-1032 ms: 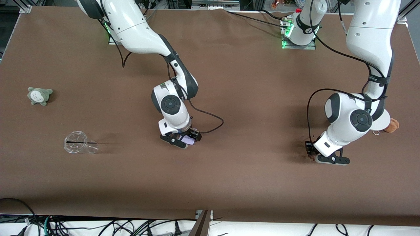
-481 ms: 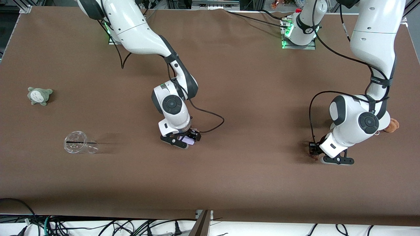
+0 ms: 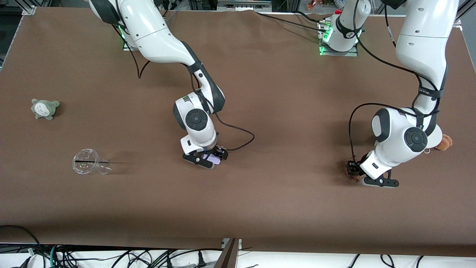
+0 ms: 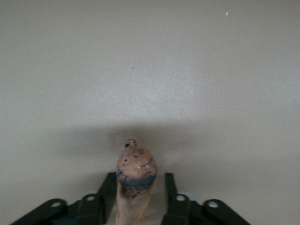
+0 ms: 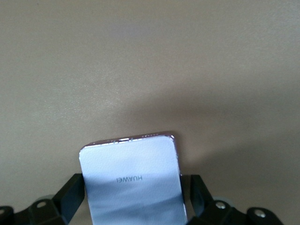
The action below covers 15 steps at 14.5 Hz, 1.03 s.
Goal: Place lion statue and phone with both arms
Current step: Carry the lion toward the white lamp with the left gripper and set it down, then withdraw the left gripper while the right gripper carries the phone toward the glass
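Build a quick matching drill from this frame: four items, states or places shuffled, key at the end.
1. pale lavender-white flat phone
2. slender orange-brown lion statue
3. grey-green plush toy
4. clear plastic cup

A. on its side on the table
B. between the left gripper's fingers
C. at the right arm's end, farther from the front camera than the cup
D. between the right gripper's fingers

Pairs: 1-D, 2-B, 3-C, 4-A

Grey-green plush toy (image 3: 45, 108) at the right arm's end of the brown counter (image 3: 279, 104), clear plastic cup (image 3: 88, 162) nearer the camera. Mid-frame, the flat lavender-white phone (image 5: 133, 183) sits in the right end effector (image 3: 210, 160). The tiny orange-brown lion statue (image 4: 135, 180) sits in the left end effector (image 3: 355, 178).
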{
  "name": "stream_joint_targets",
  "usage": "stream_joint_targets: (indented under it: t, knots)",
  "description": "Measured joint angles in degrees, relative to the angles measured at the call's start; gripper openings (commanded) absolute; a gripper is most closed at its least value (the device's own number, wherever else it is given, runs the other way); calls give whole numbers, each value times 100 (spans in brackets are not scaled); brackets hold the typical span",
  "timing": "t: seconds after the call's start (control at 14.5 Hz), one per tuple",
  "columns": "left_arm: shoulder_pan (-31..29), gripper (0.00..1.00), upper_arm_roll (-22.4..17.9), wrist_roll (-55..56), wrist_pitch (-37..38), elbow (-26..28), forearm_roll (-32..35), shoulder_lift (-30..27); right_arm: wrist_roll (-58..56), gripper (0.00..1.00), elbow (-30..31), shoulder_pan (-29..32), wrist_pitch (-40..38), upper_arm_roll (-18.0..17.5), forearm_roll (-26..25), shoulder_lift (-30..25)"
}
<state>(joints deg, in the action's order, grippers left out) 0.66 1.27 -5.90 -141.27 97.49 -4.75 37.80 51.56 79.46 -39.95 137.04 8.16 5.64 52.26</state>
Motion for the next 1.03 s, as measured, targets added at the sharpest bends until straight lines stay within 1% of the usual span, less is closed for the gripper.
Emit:
stream_joint_targets:
  t: [0.14, 0.28, 0.34, 0.48, 0.55, 0.83, 1.03]
  knots:
    - [0, 100, 5, -3, 14, -16, 0, 0, -21, 100, 0, -12, 56, 0, 0, 16]
    - [0, 100, 11, -5, 126, -45, 0, -25, -88, 97, 0, -22, 87, 0, -2, 31]
    - [0, 100, 18, -4, 239, -65, 0, -74, -149, 89, 0, -25, 96, 0, -3, 38]
    - [2, 100, 28, -5, 611, -145, 0, -268, -300, 66, -3, -26, 99, 4, -8, 41]
    - [2, 100, 30, -5, 872, -198, 0, -413, -336, 57, -15, -27, 96, 11, -9, 36]
    - [3, 100, 31, -7, 2153, -573, 0, -1111, -651, 57, -43, -16, 100, 59, -9, 40]
    - [4, 100, 32, -213, 2677, -809, 0, -1550, -1270, 57, -124, 222, -41, 147, -8, -3]
